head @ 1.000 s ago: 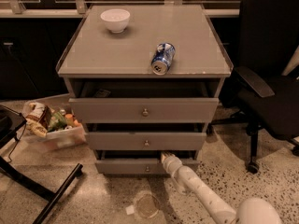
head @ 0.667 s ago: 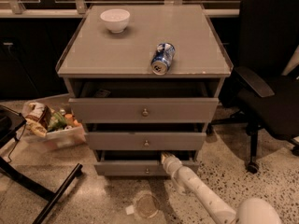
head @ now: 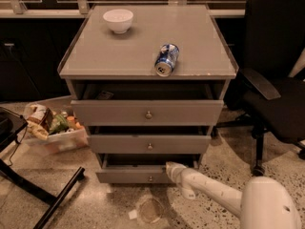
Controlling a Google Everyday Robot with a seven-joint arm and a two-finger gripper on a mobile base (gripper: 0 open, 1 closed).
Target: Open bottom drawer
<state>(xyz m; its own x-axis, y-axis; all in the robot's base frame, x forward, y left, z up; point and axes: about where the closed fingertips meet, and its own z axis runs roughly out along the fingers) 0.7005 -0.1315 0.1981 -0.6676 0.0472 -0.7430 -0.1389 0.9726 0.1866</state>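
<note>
Speckled floor (head: 95, 206) runs under the cabinet (head: 143, 46); bottom drawer (head: 128, 176), lowest of 3, sits slightly out. I hold the gripper (head: 172, 168) at its top edge for pulling; its grip I cannot tell.

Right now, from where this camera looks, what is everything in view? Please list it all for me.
cabinet: one, grey, centre
top drawer: one, grey, partly open
middle drawer: one, grey, slightly open
bottom drawer: one, grey, lowest, slightly open
bowl: one, white, cabinet top, back left
can: one, blue, on its side near the top's front edge
office chair: one, black, right of cabinet
snack bin: one, pale, floor left of cabinet
arm: one, white, lower right
gripper: one, white, at the bottom drawer's top edge, right of its knob
</note>
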